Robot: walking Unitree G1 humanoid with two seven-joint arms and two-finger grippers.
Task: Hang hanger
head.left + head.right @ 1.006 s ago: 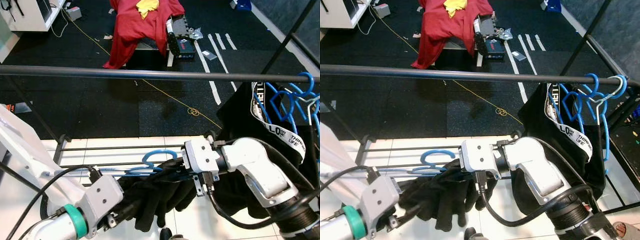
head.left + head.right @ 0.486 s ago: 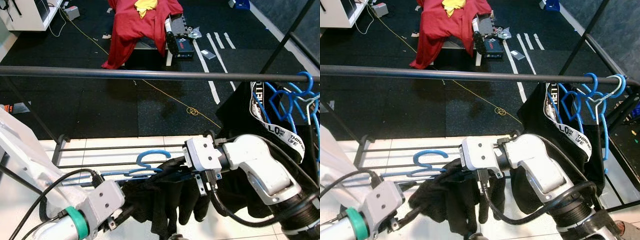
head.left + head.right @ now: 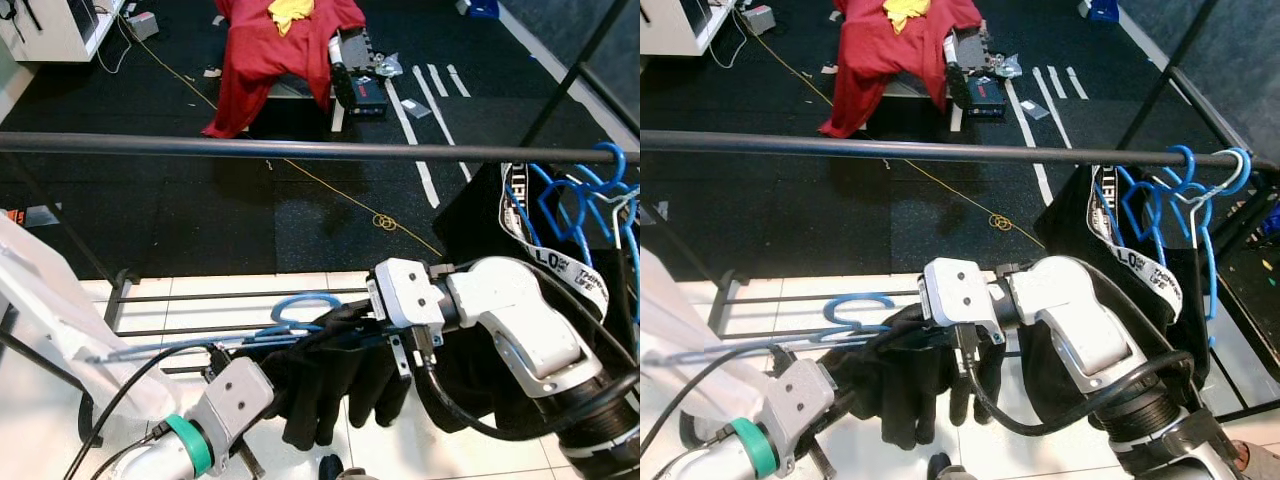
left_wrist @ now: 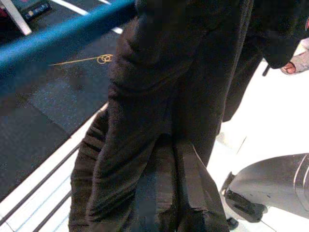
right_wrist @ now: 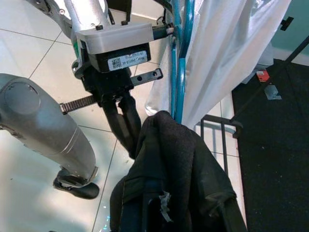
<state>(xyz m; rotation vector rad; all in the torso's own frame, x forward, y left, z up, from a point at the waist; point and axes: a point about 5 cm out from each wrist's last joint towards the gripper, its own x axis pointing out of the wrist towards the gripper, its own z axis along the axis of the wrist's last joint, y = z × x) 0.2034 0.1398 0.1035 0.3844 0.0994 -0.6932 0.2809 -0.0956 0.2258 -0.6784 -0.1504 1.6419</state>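
Observation:
A blue hanger (image 3: 300,305) with a black garment (image 3: 320,395) draped over it hangs below the dark rack rail (image 3: 300,150), its hook lying level and apart from the rail. My right gripper (image 3: 345,325) is shut on the hanger near the hook, its fingers buried in the cloth. My left gripper (image 5: 128,128) comes up from below, its two fingers pinched together where they enter the garment (image 5: 169,164). The hanger's blue bar (image 4: 58,38) runs just above the cloth in the left wrist view.
Several blue hangers (image 3: 580,205) and a black garment with a printed strap (image 3: 470,235) hang at the rail's right end. A white garment (image 3: 40,295) hangs at the left. The rack's low bars (image 3: 200,297) cross the tiled floor. A red cloth (image 3: 275,50) lies farther off.
The hanger and garment have risen slightly toward the rail. My left arm has moved right and closer under the garment.

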